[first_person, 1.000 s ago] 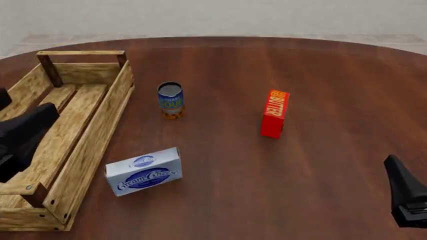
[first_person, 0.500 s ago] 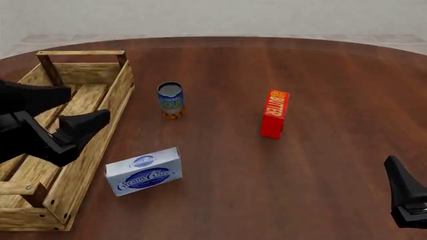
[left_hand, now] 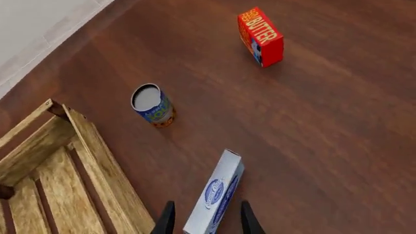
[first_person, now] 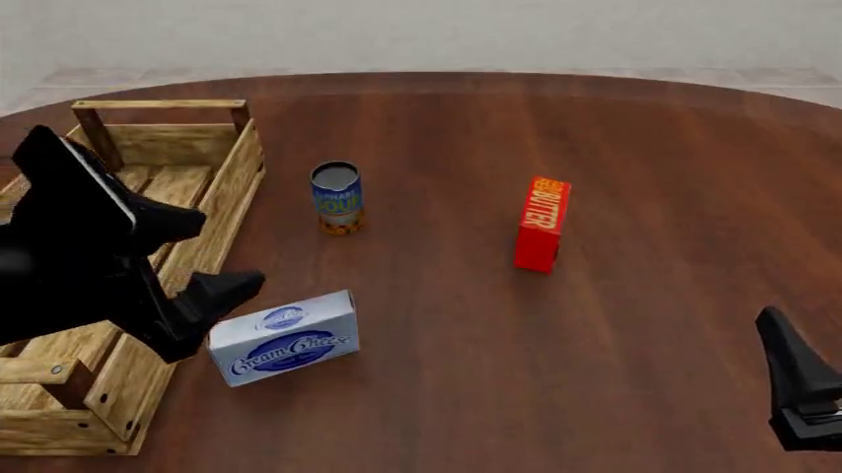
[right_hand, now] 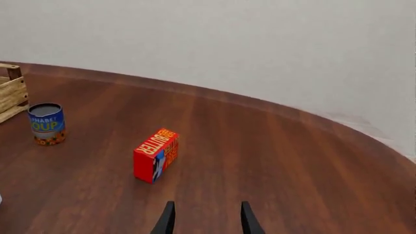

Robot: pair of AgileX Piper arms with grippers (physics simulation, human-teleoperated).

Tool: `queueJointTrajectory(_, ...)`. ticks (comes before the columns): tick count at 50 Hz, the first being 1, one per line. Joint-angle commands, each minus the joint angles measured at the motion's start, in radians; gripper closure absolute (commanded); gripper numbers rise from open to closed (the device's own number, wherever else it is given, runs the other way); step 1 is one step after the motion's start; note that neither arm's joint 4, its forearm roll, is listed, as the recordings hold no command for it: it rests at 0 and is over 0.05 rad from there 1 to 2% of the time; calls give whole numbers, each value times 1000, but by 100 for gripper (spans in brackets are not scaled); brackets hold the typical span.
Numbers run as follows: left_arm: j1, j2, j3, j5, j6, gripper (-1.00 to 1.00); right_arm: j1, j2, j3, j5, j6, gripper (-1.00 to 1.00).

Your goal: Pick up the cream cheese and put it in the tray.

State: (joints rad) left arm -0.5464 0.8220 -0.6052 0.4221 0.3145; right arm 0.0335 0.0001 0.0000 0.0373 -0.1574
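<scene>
My left pincer has swung off the tray to the cream cheese, fingers spread astride it, ready to close.

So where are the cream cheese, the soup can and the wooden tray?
cream cheese (first_person: pixel 284 338), front view, printed top face.
soup can (first_person: pixel 337 199), front view, blue label.
tray (first_person: pixel 169 146), front view, far end wall.

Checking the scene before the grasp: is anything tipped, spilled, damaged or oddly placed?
Nothing stands out. The cream cheese stands on its long edge beside the tray, intact. The soup can is upright, and the butter box stands on end. Nothing is spilled. The left gripper straddles the cream cheese, open.
</scene>
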Motion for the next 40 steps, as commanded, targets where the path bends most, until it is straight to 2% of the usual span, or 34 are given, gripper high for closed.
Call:
queueJointTrajectory(1,-39,67,-27,71,48,-100,2,0,0,-7,-5,-100)
queueJointTrajectory(13,-99,154,-31,110,45,-100,9,0,0,-8,-6,-100)
queueJointTrajectory(29,-31,265,-21,56,95,-100,10,0,0,-1,-11,-100)
queueJointTrajectory(33,-5,283,-18,41,121,-100,15,0,0,2,-13,-100)
queueJointTrajectory(36,29,295,-15,30,167,-100,19,0,0,6,-16,-100)
queueJointTrajectory(40,35,295,-39,58,171,-100,20,0,0,8,-16,-100)
